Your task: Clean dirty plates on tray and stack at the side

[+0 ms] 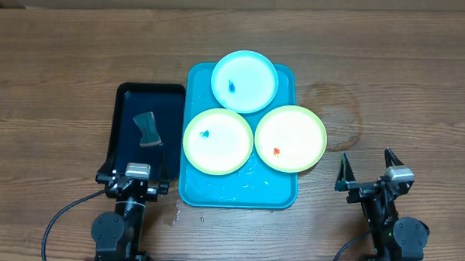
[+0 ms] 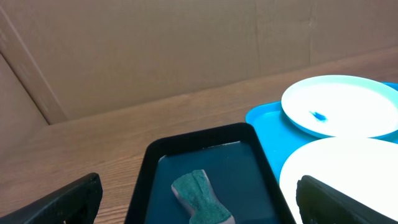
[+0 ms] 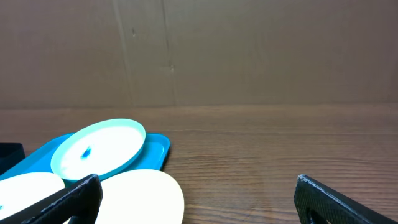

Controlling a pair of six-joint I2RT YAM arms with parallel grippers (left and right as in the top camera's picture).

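Note:
The turquoise tray (image 1: pixel 273 190) holds three plates. A light-blue plate (image 1: pixel 244 81) with a blue smear sits at its far end. A green plate (image 1: pixel 218 141) with a blue smear lies front left. A green plate (image 1: pixel 290 138) with an orange smear overhangs the tray's right rim. My left gripper (image 1: pixel 134 181) is open and empty at the near end of a black tray. My right gripper (image 1: pixel 367 170) is open and empty, right of the turquoise tray. The left wrist view shows the blue plate (image 2: pixel 339 106) and a green plate (image 2: pixel 336 168). The right wrist view shows the blue plate (image 3: pixel 96 149) and the orange-smeared plate (image 3: pixel 140 196).
A small black tray (image 1: pixel 124 111) left of the turquoise tray holds a green-grey sponge (image 1: pixel 148 130), also seen in the left wrist view (image 2: pixel 202 199). Water droplets lie on the turquoise tray's near end. A cardboard wall stands behind the wooden table (image 1: pixel 389 82).

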